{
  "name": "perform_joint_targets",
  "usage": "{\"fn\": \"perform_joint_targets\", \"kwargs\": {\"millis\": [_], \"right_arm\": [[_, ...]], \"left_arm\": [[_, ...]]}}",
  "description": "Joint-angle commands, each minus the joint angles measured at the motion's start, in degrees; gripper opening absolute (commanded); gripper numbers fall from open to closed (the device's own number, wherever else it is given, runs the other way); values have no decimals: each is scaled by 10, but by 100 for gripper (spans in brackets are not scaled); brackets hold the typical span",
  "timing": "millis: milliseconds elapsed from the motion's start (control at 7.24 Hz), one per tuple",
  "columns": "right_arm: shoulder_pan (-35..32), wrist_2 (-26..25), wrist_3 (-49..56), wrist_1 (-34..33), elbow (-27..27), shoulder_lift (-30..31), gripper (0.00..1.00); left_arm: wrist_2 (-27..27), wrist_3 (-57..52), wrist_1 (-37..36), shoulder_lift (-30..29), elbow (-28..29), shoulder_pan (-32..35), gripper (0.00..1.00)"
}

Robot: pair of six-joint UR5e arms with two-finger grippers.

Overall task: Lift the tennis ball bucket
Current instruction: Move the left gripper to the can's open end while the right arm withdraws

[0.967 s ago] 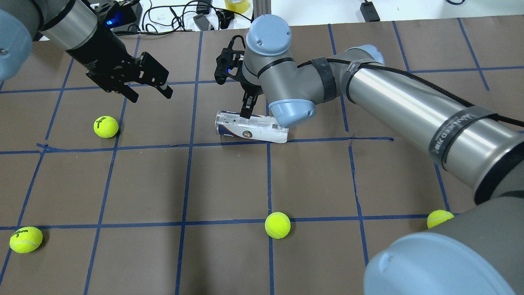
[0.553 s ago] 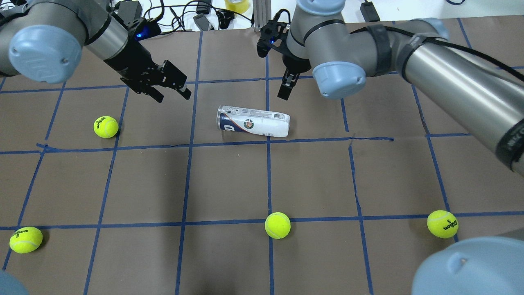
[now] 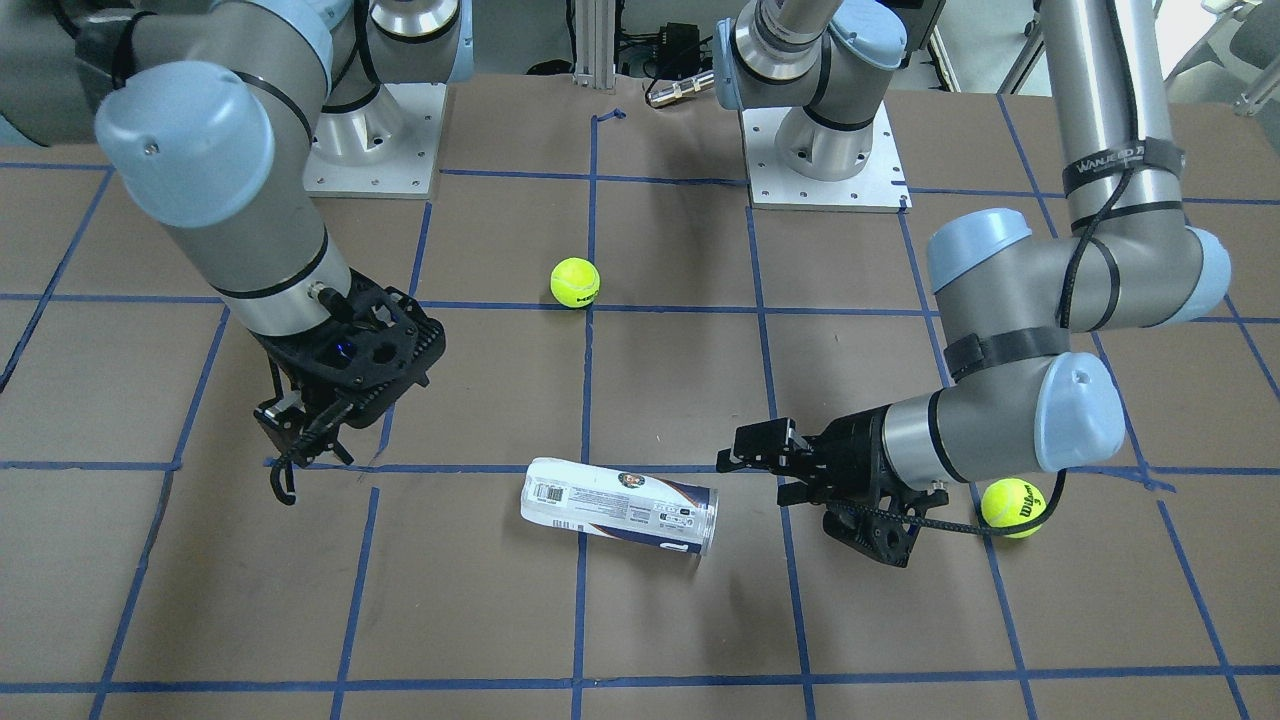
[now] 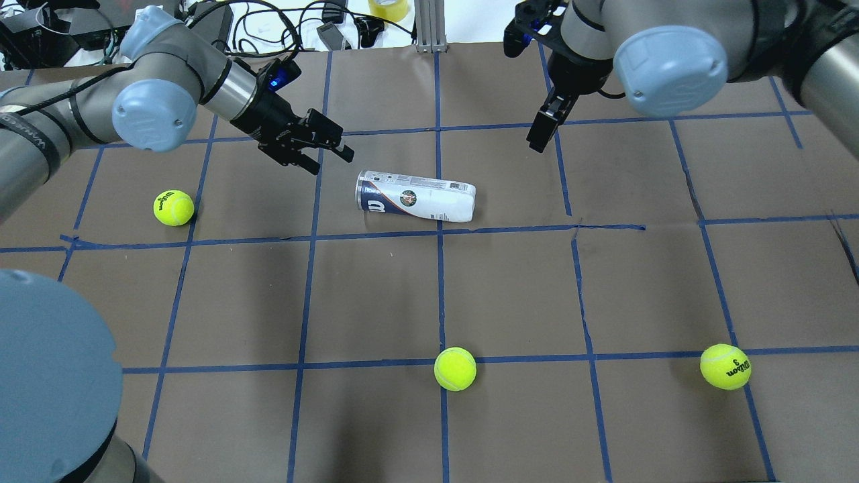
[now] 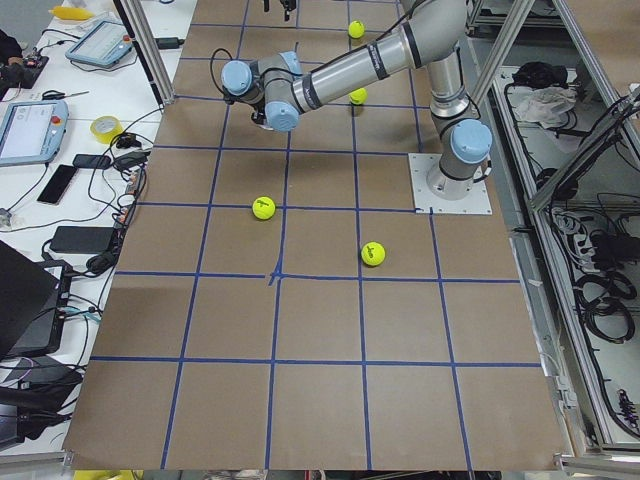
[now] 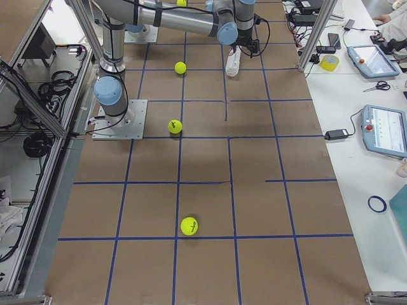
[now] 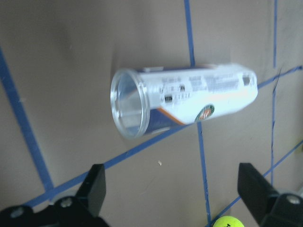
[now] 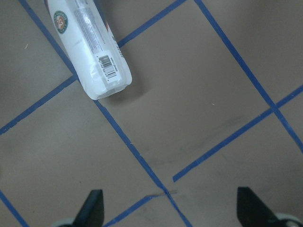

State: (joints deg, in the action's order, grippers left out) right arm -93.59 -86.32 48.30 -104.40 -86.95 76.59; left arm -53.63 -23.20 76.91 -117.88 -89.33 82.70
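Observation:
The tennis ball bucket (image 4: 415,196) is a clear can with a white and navy label. It lies on its side on the brown table, open end toward my left gripper. It also shows in the front view (image 3: 620,506), the left wrist view (image 7: 189,101) and the right wrist view (image 8: 90,52). My left gripper (image 4: 329,159) (image 3: 755,472) is open and empty, a short way from the can's open end. My right gripper (image 4: 540,134) (image 3: 290,470) is open and empty, off the can's closed end, farther away and raised.
Yellow-green tennis balls lie loose: one at the left (image 4: 174,207), one near the middle front (image 4: 455,368), one at the right front (image 4: 725,366). Blue tape lines grid the table (image 4: 376,295). Cables and devices lie along the far edge (image 4: 322,27).
My right gripper has pulled off the can and moved right and away from it. My left gripper has moved right toward the can's open end. The can still lies on its side.

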Motion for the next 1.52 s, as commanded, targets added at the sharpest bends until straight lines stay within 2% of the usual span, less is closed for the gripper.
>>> {"fn": "perform_joint_targets", "kwargs": {"millis": [0, 138, 276, 414, 553, 691, 829, 967, 1243, 1382], "right_arm": [[9, -48, -133, 65, 3, 49, 100], [7, -44, -205, 67, 1, 50, 100], [7, -47, -235, 72, 5, 56, 100], [5, -54, -311, 95, 5, 72, 100], [4, -55, -408, 98, 5, 83, 100], [4, -50, -443, 93, 5, 85, 100], [9, -38, -476, 80, 9, 98, 100], [10, -57, -493, 82, 5, 122, 100], [10, -64, -580, 79, 4, 130, 100], [6, -61, -588, 91, -1, 129, 100]], "left_arm": [[74, 2, -32, -40, 5, 0, 100], [75, 1, -31, -52, 6, -1, 100], [80, 6, -31, -60, -2, 0, 95], [82, 6, -31, -63, -7, 0, 92], [82, 5, -31, -65, -14, 0, 82], [85, 6, -30, -71, -15, 0, 82], [129, 19, -22, -76, -17, 0, 82], [139, 24, -23, -83, -18, 0, 83], [165, 33, -21, -98, -18, -1, 83], [167, 33, -22, -102, -18, -1, 69]]}}
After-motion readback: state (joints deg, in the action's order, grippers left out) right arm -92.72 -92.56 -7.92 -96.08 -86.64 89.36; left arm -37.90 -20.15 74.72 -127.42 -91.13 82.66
